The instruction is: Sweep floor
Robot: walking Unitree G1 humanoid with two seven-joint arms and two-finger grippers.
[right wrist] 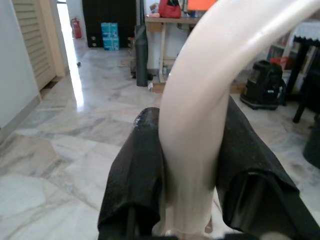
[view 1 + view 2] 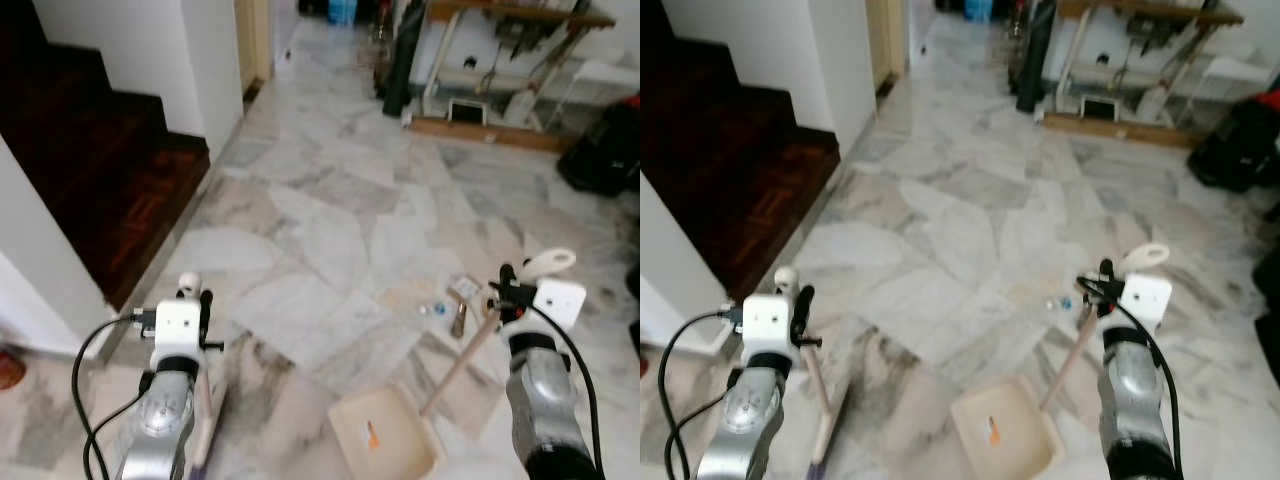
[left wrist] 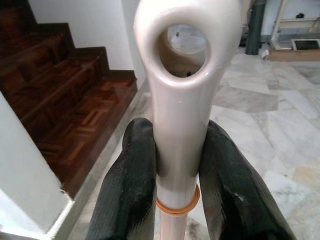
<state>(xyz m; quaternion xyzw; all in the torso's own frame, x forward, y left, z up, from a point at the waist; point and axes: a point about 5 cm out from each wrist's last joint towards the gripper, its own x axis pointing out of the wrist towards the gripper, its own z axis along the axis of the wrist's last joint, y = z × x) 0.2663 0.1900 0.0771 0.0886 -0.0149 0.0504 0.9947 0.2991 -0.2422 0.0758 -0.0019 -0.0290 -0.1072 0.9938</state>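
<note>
1. on our far left, dark red-brown wooden stairs (image 2: pixel 110 170) rise beside a white wall (image 2: pixel 205 60).
2. our left gripper (image 3: pixel 177 165) is clamped on the cream plastic broom handle with a looped end (image 3: pixel 180 100), both black fingers (image 3: pixel 127 195) pressed against it.
3. the broom's shaft slants down to the grey-veined white marble floor (image 2: pixel 330 220) beside our left arm.
4. a cream plastic dustpan (image 2: pixel 385 432) sits on the floor between our arms, with a small orange mark inside.
5. small bits of litter (image 2: pixel 455 300) lie just beyond the dustpan.
6. our right gripper (image 1: pixel 192 170) is closed around the dustpan's long pale wooden handle with a cream loop (image 2: pixel 470 355), which slants up from the pan.
7. a wooden shelf frame (image 2: pixel 500 70) stands at the far right.
</note>
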